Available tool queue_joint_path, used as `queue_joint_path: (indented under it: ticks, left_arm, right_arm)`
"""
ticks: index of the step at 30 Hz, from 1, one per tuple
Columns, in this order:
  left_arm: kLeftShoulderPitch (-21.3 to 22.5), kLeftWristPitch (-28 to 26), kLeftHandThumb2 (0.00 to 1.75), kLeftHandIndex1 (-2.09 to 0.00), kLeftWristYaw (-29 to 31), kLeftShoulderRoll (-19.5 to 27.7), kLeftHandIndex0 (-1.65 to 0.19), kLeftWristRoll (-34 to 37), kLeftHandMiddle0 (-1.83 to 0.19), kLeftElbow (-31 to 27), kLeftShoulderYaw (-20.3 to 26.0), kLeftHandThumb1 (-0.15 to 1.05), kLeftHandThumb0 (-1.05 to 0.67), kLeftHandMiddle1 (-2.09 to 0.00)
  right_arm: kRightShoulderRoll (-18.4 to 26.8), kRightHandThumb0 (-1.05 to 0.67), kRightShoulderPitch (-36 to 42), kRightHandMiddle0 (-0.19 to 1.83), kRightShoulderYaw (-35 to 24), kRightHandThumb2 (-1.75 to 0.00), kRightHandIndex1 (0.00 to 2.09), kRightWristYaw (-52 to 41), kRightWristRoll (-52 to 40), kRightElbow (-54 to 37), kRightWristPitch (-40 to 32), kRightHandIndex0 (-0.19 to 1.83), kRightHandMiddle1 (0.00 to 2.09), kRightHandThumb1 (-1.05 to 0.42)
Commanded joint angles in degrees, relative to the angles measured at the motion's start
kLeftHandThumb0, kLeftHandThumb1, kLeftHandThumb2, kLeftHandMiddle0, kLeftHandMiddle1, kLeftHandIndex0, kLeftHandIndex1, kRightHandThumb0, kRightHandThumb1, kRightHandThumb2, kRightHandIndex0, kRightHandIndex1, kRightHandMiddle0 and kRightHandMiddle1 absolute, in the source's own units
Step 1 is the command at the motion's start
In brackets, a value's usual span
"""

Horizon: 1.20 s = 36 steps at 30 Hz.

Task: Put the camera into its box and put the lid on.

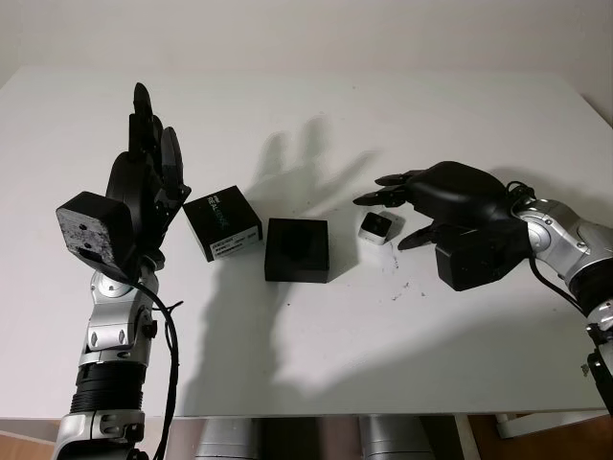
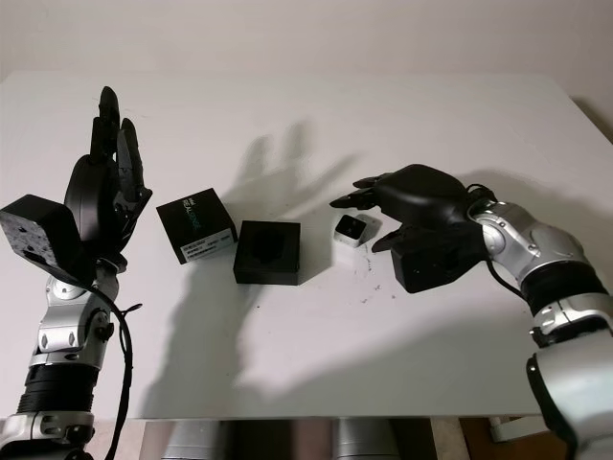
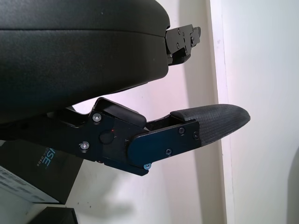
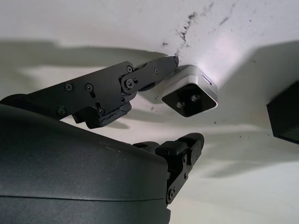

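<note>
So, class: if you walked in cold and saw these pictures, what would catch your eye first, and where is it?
Probably the right hand, reaching around the small white camera on the white table, fingers either side but not yet closed on it. Beside the camera sits the open black box, its lid just beyond. The left hand is raised, open, near the lid.

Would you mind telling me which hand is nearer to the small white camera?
The right hand: its fingers reach around the camera. The left hand is raised beyond the lid, across the box.
</note>
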<state>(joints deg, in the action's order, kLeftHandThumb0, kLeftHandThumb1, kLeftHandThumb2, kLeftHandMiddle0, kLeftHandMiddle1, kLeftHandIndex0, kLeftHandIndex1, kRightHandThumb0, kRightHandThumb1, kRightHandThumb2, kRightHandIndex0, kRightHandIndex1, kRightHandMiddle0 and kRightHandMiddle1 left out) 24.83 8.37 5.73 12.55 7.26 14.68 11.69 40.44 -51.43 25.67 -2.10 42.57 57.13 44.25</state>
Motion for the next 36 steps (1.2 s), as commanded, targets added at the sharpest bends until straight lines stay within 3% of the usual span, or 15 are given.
queue_joint_path:
  ticks: [1,18,27,31,36]
  left_arm:
    - [-0.4,0.1,0.69,0.0,0.0,0.0,0.19,0.0,0.19,-1.0,0.0,1.05,-0.77,0.0]
    - [-0.8,0.3,0.67,0.0,-0.2,-0.5,0.19,0.4,0.19,-1.5,0.2,1.05,-0.77,0.0]
    - [-0.9,-0.9,0.68,0.0,-0.4,-0.5,0.19,0.5,0.19,-2.0,0.2,1.05,-0.78,0.0]
    - [-1.0,-0.4,0.69,0.0,-0.2,-0.6,0.19,0.4,0.19,-1.9,0.1,1.05,-0.77,0.0]
    - [-1.1,-0.4,0.67,0.0,-0.3,-0.5,0.19,0.6,0.19,-1.8,0.4,1.05,-0.78,0.0]
  right_arm:
    - [-0.6,-0.35,-1.4,0.48,0.3,-0.06,0.06,1.0,0.2,0.9,0.7,0.35,0.07,-0.92]
    - [-2.8,-0.33,-4.1,0.53,2.7,-0.05,0.06,2.5,1.3,4.6,0.9,0.37,0.1,-0.93]
    - [-2.3,-0.31,-4.5,0.7,3.8,-0.06,0.07,4.4,2.8,5.9,1.7,0.39,0.22,-0.96]
    - [-2.1,-0.31,-4.7,0.37,4.3,-0.05,0.06,4.8,3.6,6.1,1.4,0.4,0.98,-0.97]
    - [-2.0,-0.32,-5.1,0.3,4.7,-0.05,0.05,5.5,4.1,6.7,0.5,0.4,1.14,-0.96]
